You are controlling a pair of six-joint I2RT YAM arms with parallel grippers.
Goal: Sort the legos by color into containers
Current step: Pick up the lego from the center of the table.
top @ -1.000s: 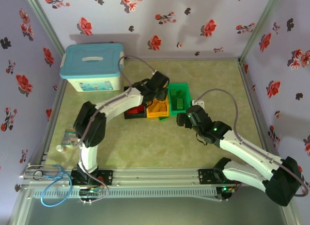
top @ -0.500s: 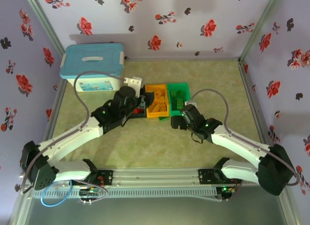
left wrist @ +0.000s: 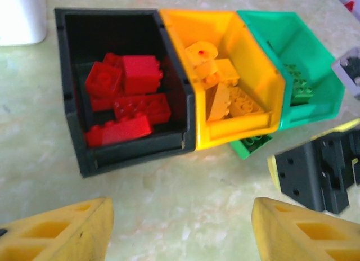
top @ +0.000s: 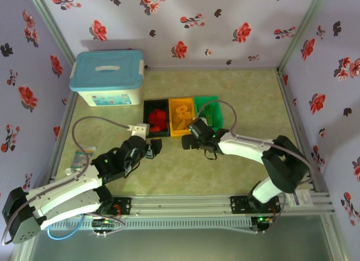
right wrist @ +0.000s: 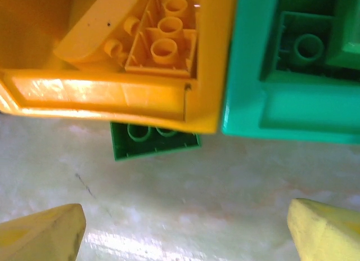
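Black bin (left wrist: 73, 131) holds red bricks (left wrist: 126, 98); orange bin (left wrist: 236, 131) holds orange bricks (left wrist: 225, 92); green bin (left wrist: 315, 92) holds green bricks (left wrist: 298, 86). Stray green brick (right wrist: 154, 140) lies on the table (left wrist: 169, 188), seemingly tucked partly under the orange bin's near lip. Right gripper (right wrist: 185, 227) hangs over it, fingers apart. Left gripper (left wrist: 180, 221) sits near the black bin, fingers apart.

Soft, even overhead light is recorded throughout, with only faint shadows cast on the bench (top: 185, 171); glare is noted on the front wall of the orange bin (right wrist: 101, 92), and the near yellow jaws are rendered blurred in both wrist views.
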